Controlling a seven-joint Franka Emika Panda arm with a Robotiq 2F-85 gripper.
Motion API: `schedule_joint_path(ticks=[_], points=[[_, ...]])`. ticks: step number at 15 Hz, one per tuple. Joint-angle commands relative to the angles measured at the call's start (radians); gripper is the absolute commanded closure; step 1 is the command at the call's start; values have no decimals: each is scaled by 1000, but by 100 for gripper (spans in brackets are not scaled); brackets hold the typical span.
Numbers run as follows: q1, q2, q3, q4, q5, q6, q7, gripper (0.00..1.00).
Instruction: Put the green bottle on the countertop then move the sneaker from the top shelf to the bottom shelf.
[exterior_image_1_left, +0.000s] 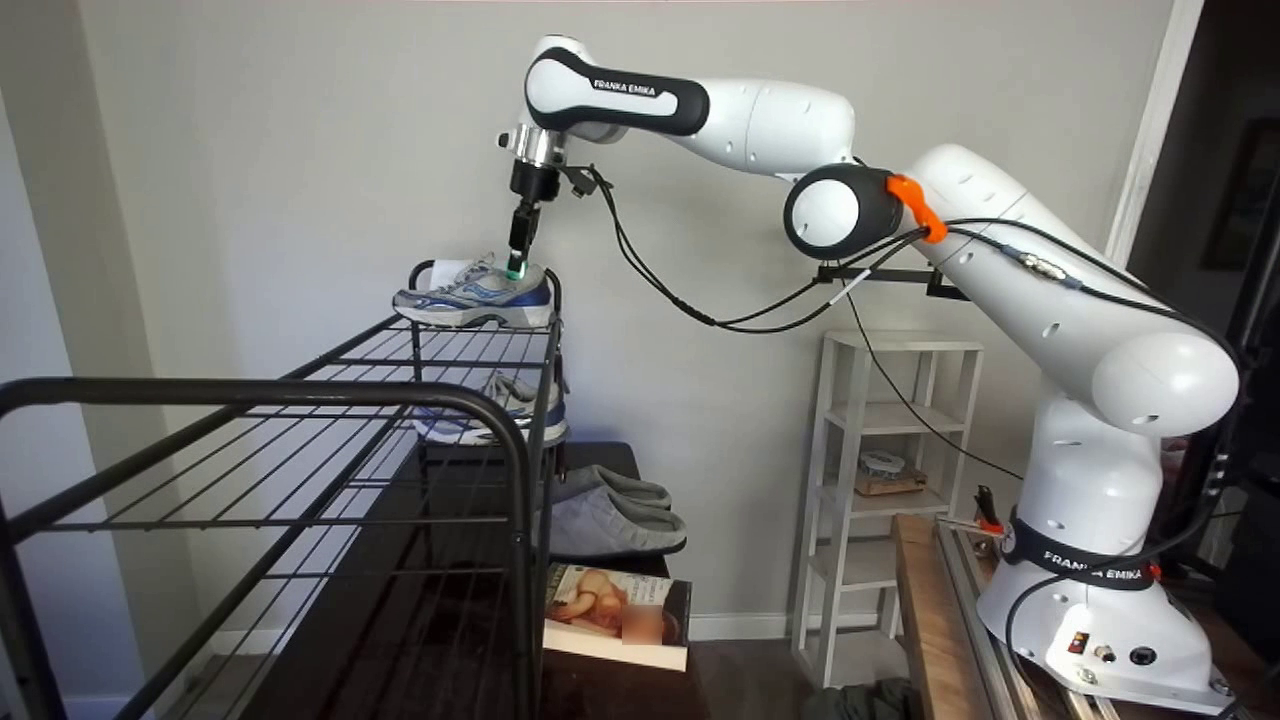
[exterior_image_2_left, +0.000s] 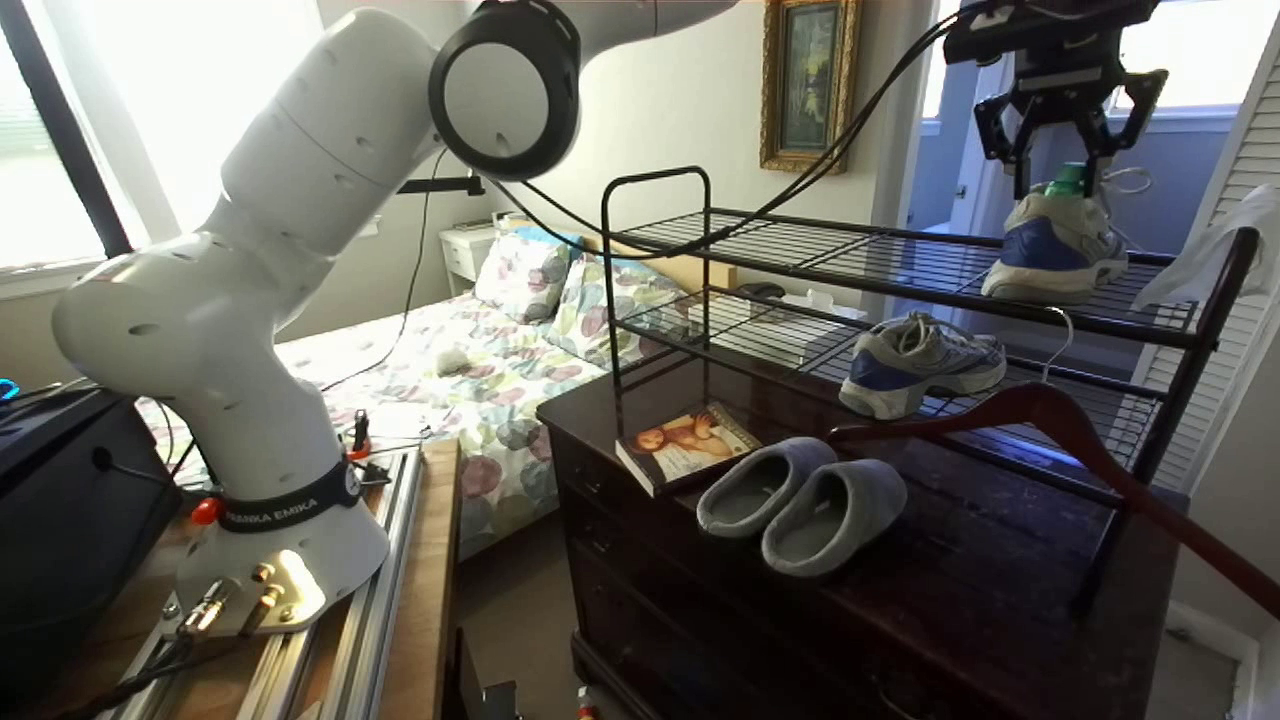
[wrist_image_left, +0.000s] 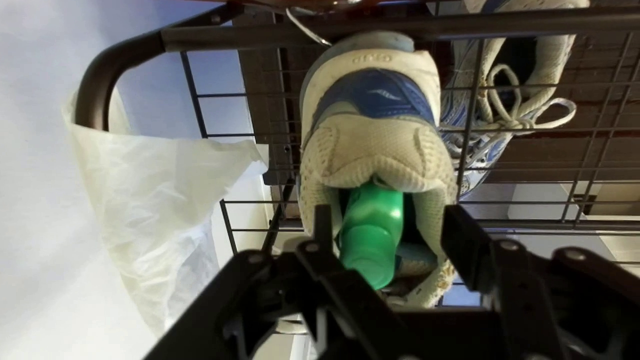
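Observation:
The sneaker (exterior_image_1_left: 478, 298) sits on the top shelf (exterior_image_2_left: 860, 248) of the black wire rack; it also shows in an exterior view (exterior_image_2_left: 1055, 245) and the wrist view (wrist_image_left: 372, 112). The green bottle (wrist_image_left: 372, 225) stands tilted inside the sneaker's opening, and its top sticks out in an exterior view (exterior_image_2_left: 1068, 178). My gripper (wrist_image_left: 390, 232) is open, with one finger on each side of the bottle and gaps between. Its fingertips (exterior_image_2_left: 1058, 188) are at the height of the sneaker's collar. The bottle's lower part is hidden in the sneaker. A matching sneaker (exterior_image_2_left: 915, 368) rests on the lower shelf (exterior_image_2_left: 770, 330).
The rack stands on a dark dresser (exterior_image_2_left: 960, 530). Grey slippers (exterior_image_2_left: 830, 505), a book (exterior_image_2_left: 690, 445) and a wooden hanger (exterior_image_2_left: 1045, 405) are at its front. A thin white sheet (wrist_image_left: 165, 200) hangs over the rack's end rail, near the sneaker. A white shelving unit (exterior_image_1_left: 840, 440) stands by the wall.

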Motion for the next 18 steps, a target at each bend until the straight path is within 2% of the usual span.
schedule_joint_path(ticks=[1, 4, 5, 8, 13, 16, 18], points=[[-15, 9, 23, 6, 33, 37, 0, 72], [-18, 4, 26, 3, 33, 52, 2, 92], [-16, 0, 23, 0, 28, 52, 10, 94], [-6, -31, 14, -6, 16, 42, 31, 93], [33, -144, 37, -4, 27, 50, 53, 93], [52, -228, 20, -28, 3, 3, 116, 93], [55, -280, -1, -46, -18, -78, 156, 93]])
